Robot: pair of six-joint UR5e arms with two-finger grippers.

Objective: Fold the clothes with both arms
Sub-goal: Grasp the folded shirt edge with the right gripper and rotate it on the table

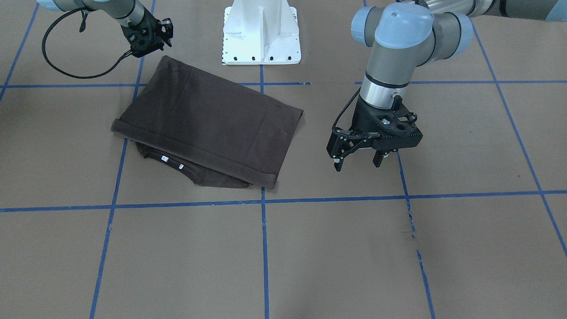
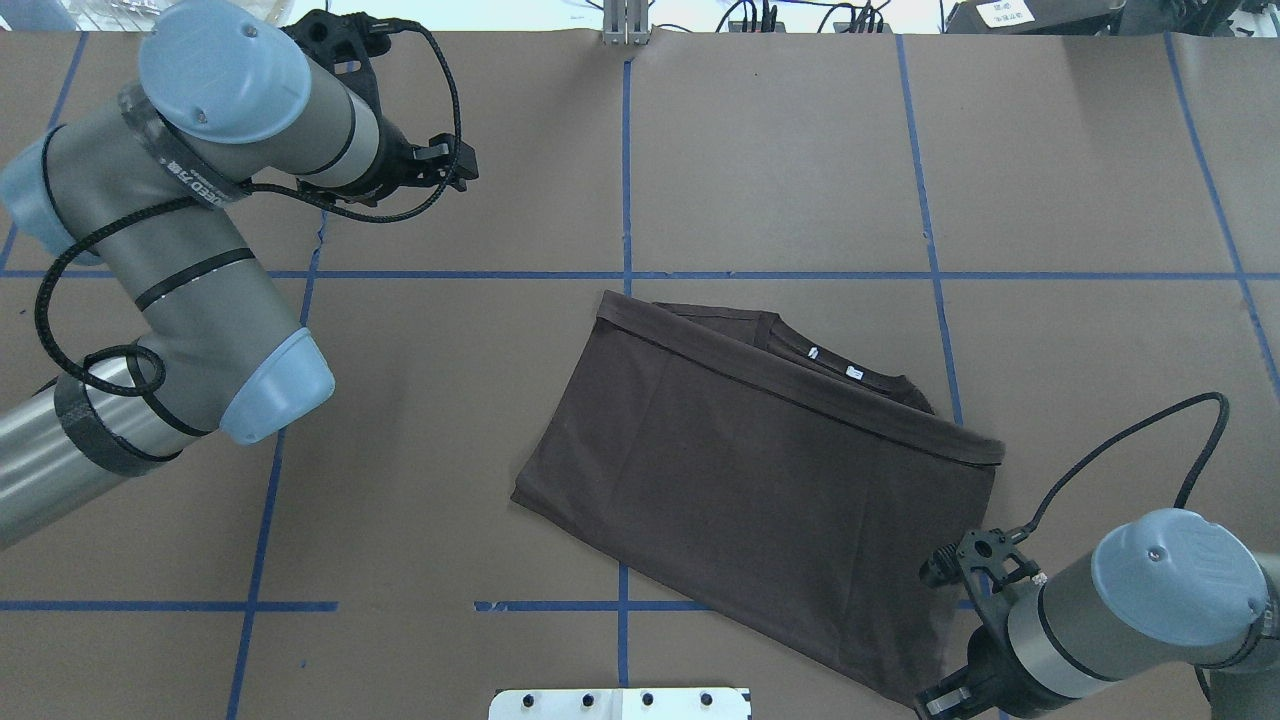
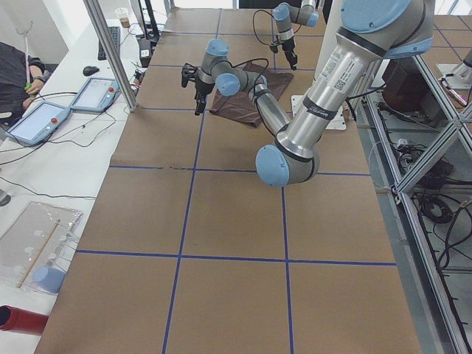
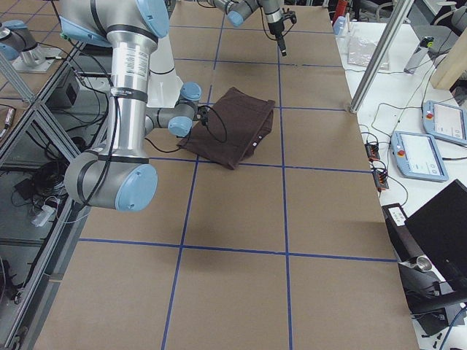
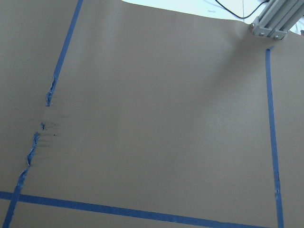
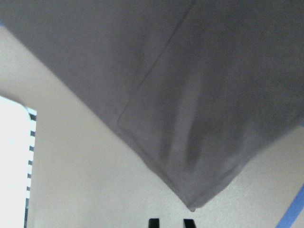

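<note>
T-shirt [image 1: 208, 119] is lying folded on the brown bench [image 1: 310, 257], close to the robot-side edge and just off the white pedestal [image 1: 261, 33], sitting askew to the blue tape lines [image 1: 261, 201].

Left arm [image 1: 394, 57] is hanging its tool [image 1: 358, 165] over bare bench, well apart from the cloth, fingers spread and carrying nothing. Right arm [image 2: 1150, 600] is bringing its tool [image 6: 171, 223] up beside the shirt's nearest corner [image 6: 192, 202]; the tips are showing a narrow gap with nothing between them.

Trouble is probably waiting at that corner. A pinch catching only the top layer would likely be peeling the fold open. With the other tool so far off, one arm pulling alone would likely be dragging the bundle and skewing it further.

Dark brown cloth is lying mostly flat, showing only faint creases. The hem band [image 1: 195, 153] is running across the folded-over layer on the side away from the robot. Beyond it the ribbed collar [image 1: 195, 175] is peeking out, with two small white tags [image 1: 165, 158] showing.
</note>
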